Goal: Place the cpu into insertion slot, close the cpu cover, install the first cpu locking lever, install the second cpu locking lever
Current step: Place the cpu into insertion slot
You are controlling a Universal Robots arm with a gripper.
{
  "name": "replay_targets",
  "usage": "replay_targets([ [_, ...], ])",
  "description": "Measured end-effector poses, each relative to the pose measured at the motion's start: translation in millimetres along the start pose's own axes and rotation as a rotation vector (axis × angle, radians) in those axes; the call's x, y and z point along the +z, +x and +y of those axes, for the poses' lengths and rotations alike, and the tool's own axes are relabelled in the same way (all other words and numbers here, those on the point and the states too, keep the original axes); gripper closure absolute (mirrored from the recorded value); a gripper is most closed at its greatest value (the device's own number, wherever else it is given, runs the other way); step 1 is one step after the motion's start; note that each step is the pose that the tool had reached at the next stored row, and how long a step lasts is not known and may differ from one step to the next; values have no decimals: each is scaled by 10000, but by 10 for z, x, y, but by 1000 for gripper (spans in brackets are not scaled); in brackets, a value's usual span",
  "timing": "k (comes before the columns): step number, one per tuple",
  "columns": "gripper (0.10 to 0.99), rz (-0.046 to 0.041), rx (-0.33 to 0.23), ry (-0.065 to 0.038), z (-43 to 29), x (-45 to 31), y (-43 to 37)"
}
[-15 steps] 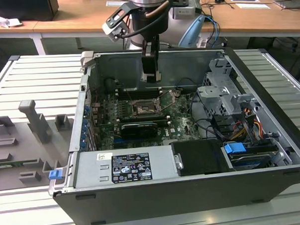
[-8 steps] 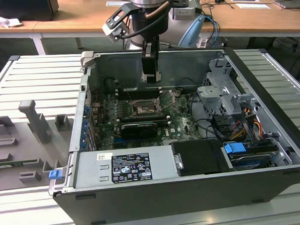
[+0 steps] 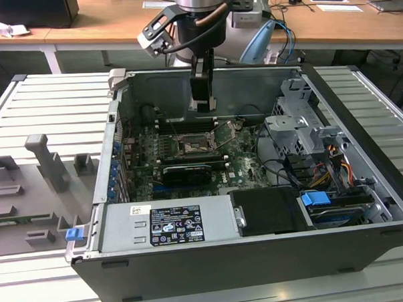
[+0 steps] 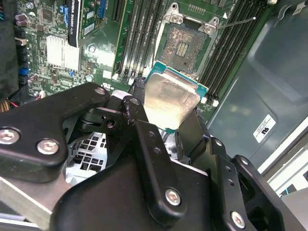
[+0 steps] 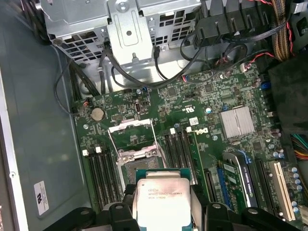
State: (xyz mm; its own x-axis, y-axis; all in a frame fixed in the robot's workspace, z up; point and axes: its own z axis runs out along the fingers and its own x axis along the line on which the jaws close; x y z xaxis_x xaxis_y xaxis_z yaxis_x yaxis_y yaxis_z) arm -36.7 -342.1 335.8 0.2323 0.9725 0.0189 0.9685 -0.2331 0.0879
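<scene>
While the hand [image 4: 165, 115] grips the cpu [image 4: 171, 94] near the slot [image 4: 184, 44], placement is in hand; seating likely needs square alignment.

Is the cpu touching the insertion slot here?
Apart. In the exterior view the tool hangs clear above the insertion slot; both wrist views show it gripping the cpu.

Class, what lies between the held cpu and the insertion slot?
Nothing. In the second wrist view the stretch from the cpu, gripped by the fingers, to the uncovered insertion slot is bare.
</scene>
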Motion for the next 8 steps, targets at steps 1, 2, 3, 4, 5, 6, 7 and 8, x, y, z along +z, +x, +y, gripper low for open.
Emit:
replay_targets([
  [1, 557, 0, 0, 0, 0, 1, 0],
  [2, 557, 1, 0, 0, 0, 3, 0],
  [3, 557, 1, 0, 0, -1, 7, 0],
  [4, 557, 1, 0, 0, -1, 9, 0],
  [5, 557, 0, 0, 0, -1, 10, 0],
  [6, 557, 0, 0, 0, -1, 13, 0],
  [7, 557, 0, 0, 0, -1, 15, 0],
  [8, 557, 1, 0, 0, -1, 17, 0],
])
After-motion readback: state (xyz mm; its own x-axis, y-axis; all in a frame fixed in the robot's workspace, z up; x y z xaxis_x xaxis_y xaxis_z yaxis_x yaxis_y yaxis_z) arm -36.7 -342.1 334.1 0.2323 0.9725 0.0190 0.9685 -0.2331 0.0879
